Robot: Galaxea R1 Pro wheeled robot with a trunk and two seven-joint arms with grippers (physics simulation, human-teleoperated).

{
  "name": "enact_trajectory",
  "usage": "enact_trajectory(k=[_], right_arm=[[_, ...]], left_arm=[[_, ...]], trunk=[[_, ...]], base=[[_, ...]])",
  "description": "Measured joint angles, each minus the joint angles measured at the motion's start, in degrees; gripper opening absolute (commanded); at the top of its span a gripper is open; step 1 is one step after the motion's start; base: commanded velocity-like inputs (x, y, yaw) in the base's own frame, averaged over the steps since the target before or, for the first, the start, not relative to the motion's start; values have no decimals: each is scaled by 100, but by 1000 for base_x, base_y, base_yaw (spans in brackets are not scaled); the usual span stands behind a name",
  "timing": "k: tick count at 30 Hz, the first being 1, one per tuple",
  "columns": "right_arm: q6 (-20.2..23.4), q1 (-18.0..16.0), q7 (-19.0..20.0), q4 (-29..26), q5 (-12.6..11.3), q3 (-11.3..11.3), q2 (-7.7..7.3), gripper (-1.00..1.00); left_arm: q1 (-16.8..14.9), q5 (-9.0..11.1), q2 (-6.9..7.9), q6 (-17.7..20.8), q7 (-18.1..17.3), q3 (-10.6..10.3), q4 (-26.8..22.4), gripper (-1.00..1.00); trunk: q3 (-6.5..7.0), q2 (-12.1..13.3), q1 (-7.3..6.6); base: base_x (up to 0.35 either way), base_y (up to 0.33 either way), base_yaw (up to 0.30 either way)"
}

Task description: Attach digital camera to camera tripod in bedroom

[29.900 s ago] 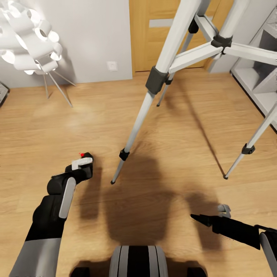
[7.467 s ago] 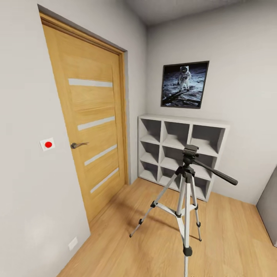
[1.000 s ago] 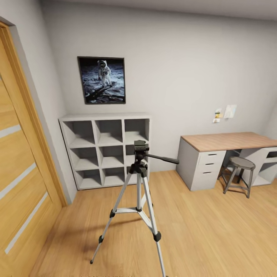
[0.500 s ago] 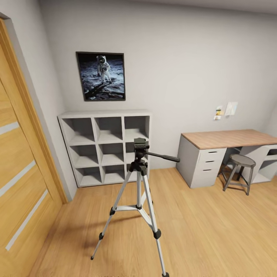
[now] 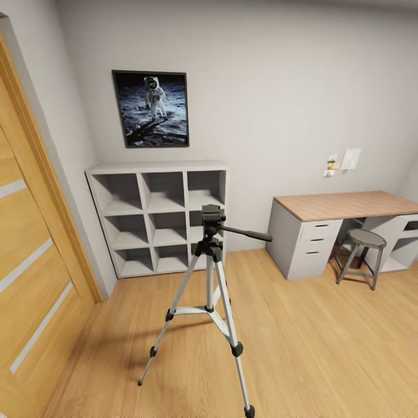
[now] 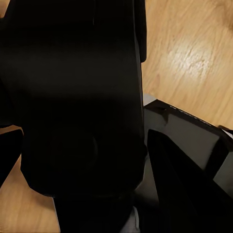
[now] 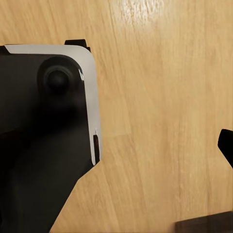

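Head view: camera tripod (image 5: 209, 290) stands upright on the light wood floor (image 5: 325, 348), mid-room, long axis vertical. Three silver-grey legs splay down and out: one toward the near left, one toward the near right running to the lower edge of the view, the third mostly hidden behind the centre column. The black head (image 5: 212, 216) sits at the top with nothing mounted on it. The pan handle (image 5: 247, 234) sticks out to the right, tilted slightly downward.

Beyond the tripod, against the far wall, a grey cube shelf (image 5: 158, 216), three by three. Above it, an astronaut moon poster (image 5: 151, 108). Wooden door (image 5: 29, 273) along the left wall. At the right, a wood-surfaced tabletop (image 5: 348, 204) on grey drawers, with a round stool (image 5: 360, 255) just in front of it. Small paper notes (image 5: 343, 160) pinned on the wall above.

Left wrist view: a large black boxy body, very close and dark, is probably the digital camera (image 6: 77, 97). Cannot tell whether the left gripper is spread or pinching it. Wood floor behind.

Right wrist view: a black and grey robot part (image 7: 43, 136) over floor. The right gripper's state cannot be told.
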Motion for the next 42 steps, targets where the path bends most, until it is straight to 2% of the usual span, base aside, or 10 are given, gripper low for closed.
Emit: enact_trajectory(k=[35, 42], right_arm=[[0, 0, 0, 0, 0, 0, 4, 100], [0, 0, 0, 0, 0, 0, 4, 100]], left_arm=[[2, 0, 2, 0, 0, 6, 0, -100], [0, 29, 104, 37, -6, 21, 0, -100]], trunk=[[-324, -1, 0], [-389, -1, 0]], base=[[0, 0, 0], [0, 0, 0]])
